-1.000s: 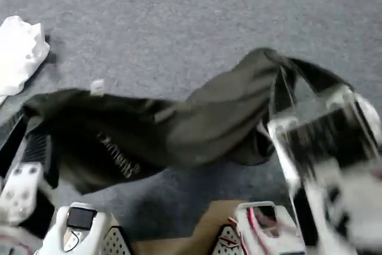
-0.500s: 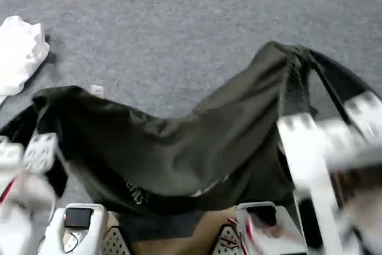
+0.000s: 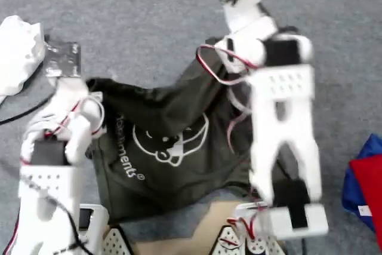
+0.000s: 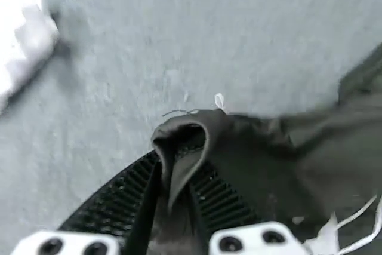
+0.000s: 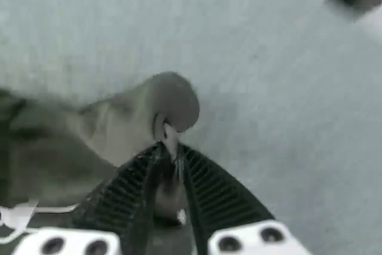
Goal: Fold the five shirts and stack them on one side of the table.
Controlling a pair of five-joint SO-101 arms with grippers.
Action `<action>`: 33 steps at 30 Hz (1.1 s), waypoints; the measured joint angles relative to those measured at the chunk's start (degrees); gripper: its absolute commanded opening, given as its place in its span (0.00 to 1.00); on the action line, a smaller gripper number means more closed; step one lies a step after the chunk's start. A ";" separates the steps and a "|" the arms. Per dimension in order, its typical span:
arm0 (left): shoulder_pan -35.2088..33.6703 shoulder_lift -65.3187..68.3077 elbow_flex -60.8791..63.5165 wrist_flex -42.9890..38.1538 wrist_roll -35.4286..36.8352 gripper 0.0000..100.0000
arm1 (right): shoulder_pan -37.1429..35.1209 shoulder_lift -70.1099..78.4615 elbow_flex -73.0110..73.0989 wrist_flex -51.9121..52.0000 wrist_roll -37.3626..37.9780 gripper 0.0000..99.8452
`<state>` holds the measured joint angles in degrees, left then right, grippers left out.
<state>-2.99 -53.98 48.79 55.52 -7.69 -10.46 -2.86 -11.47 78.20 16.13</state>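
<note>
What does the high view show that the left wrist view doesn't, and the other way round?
Extra in the high view: the left arm and right arm, the whole spread of the dark shirt, and red and blue cloth at the table's right edge. Extra in the left wrist view: a close look at the left hand, its ribbed fingers shut on a folded edge of that shirt. Shared: the dark shirt, the white cloth and the grey table cover.

Dark shirt (image 3: 167,147) was soft matt cloth, creased, white print smooth. Table cover (image 3: 149,22) looked grey felt, rough, matt. White shirt (image 3: 21,52) was crumpled cloth. Arm shells (image 3: 280,106) were hard white plastic, slight sheen. Fingers (image 4: 119,200) of left gripper (image 4: 177,165), right gripper (image 5: 171,150) were black ribbed plastic, matt.
</note>
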 measured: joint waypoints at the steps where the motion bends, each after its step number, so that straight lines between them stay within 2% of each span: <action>1: 0.00 1.93 1.23 -0.88 0.00 0.02 | 0.00 2.90 0.09 -0.26 0.26 0.01; 6: 0.00 14.86 1.93 -1.93 -1.85 0.02 | 0.00 15.65 0.35 -0.70 1.76 0.01; 9: 0.00 24.44 -0.79 1.05 -5.54 0.02 | 0.18 19.87 0.35 0.09 1.76 0.01; 16: -1.14 42.11 -8.18 6.33 -6.77 0.02 | 4.75 25.32 0.79 5.01 2.73 0.01; 23: -1.14 45.01 -8.97 9.23 -6.77 0.02 | 12.92 30.51 0.79 8.88 7.82 0.01; 30: -1.14 45.54 -8.97 10.20 -6.77 0.02 | 16.53 32.18 0.79 10.20 12.84 0.19; 33: -1.14 45.54 -8.97 10.20 -6.68 0.02 | 16.35 32.00 0.79 10.64 13.19 0.21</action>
<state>-4.13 -8.44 39.82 65.71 -14.37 5.89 29.14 -10.68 88.84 29.32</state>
